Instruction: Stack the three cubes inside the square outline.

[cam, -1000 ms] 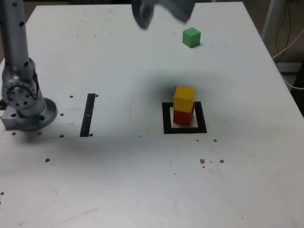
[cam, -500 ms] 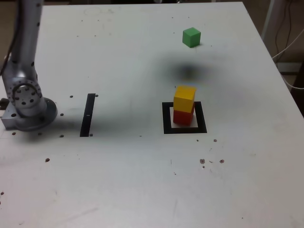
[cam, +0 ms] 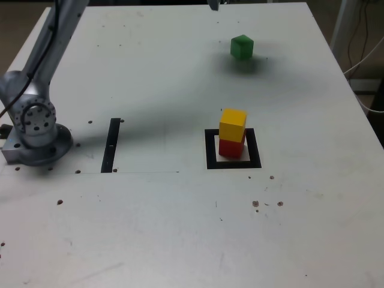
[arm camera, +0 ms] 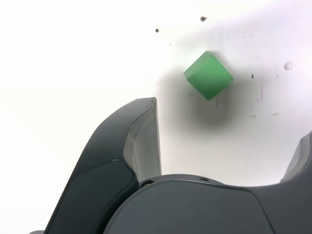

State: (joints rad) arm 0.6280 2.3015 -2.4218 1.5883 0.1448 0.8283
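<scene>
The yellow cube (cam: 233, 125) sits on the red cube (cam: 231, 147), both inside the black square outline (cam: 210, 157). The green cube (cam: 242, 47) lies alone near the table's far edge, right of centre in the exterior view. In the wrist view my gripper (arm camera: 231, 117) hangs well above the green cube (arm camera: 208, 75), jaws wide open with nothing between them. Its shadow falls on and beside that cube. In the exterior view only a sliver of the gripper (cam: 213, 5) shows at the top edge.
A narrow black strip (cam: 111, 145) lies on the table left of the outline. The arm's base (cam: 33, 129) stands at the exterior view's left edge. Small screw holes dot the table (cam: 180, 228). Cables (cam: 363, 57) hang beyond its right edge.
The gripper has sunk slightly and moved to the far side, leaving the exterior view almost entirely. Its shadow has slid from beside the stack onto the green cube. The cubes have not moved.
</scene>
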